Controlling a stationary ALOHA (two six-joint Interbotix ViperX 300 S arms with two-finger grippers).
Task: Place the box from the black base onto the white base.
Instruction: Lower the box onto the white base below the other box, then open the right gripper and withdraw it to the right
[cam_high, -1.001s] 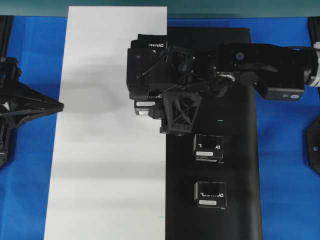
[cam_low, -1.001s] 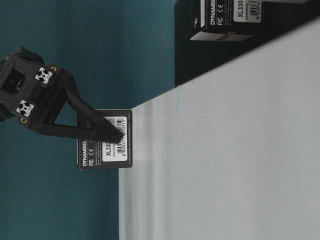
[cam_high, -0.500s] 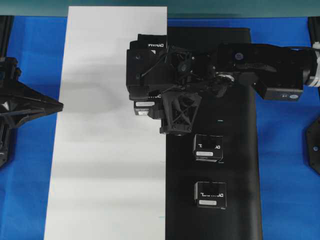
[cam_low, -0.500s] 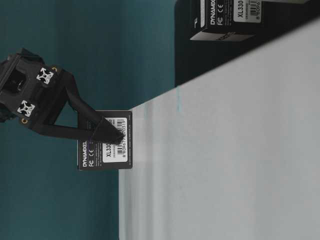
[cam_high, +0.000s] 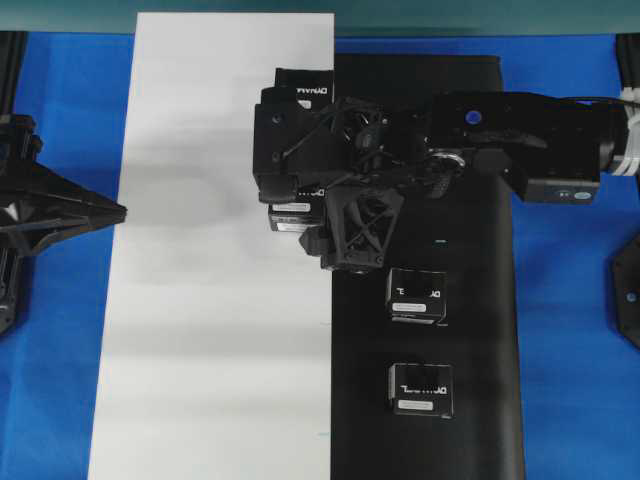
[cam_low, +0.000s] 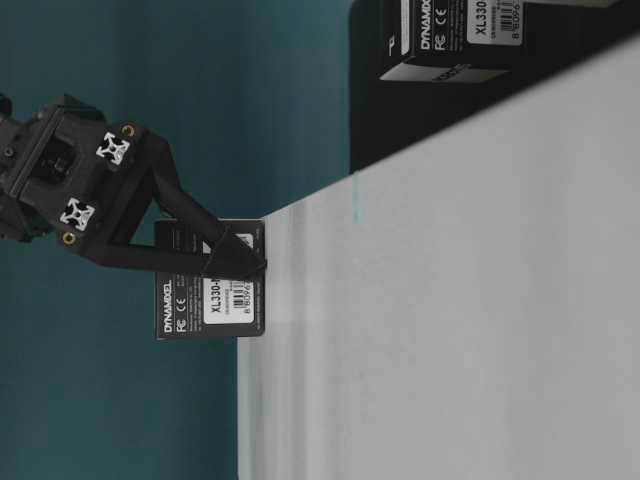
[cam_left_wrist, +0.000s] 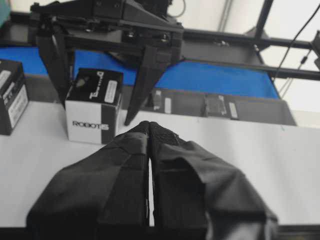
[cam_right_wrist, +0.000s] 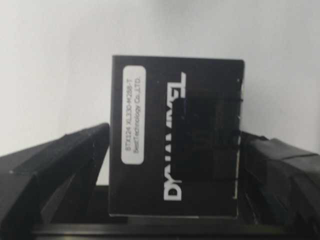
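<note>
Release of the box onto the white base. The right gripper (cam_high: 303, 218) reaches across from the black base (cam_high: 470, 300) and stands over the box (cam_high: 291, 217), which sits on the white base (cam_high: 200, 300) close to the seam where the two boards meet. In the right wrist view the box (cam_right_wrist: 177, 140), label strip and white lettering upward, lies between the two fingers (cam_right_wrist: 55, 165) with a sliver of pale board showing on one side, so the fingers are read as spread apart and no longer clamped on it. The left wrist view agrees: the right arm's fingers straddle the box (cam_left_wrist: 93, 106) with daylight beside it, and the box stands flat on the board. The left gripper (cam_left_wrist: 149, 127) has its fingers pressed together, holds nothing and rests at the left edge of the blue surface (cam_high: 60, 120).

A second box (cam_high: 304, 84) already lies on the white base beyond the gripper; two more (cam_high: 416, 296) (cam_high: 420, 388) wait on the black base.

To finish the step well, the gripper should rise straight up before moving sideways, since the fingers flank the box closely and a lateral sweep could drag or tip it. The neighbouring box on the white base is near and should be cleared on withdrawal.
</note>
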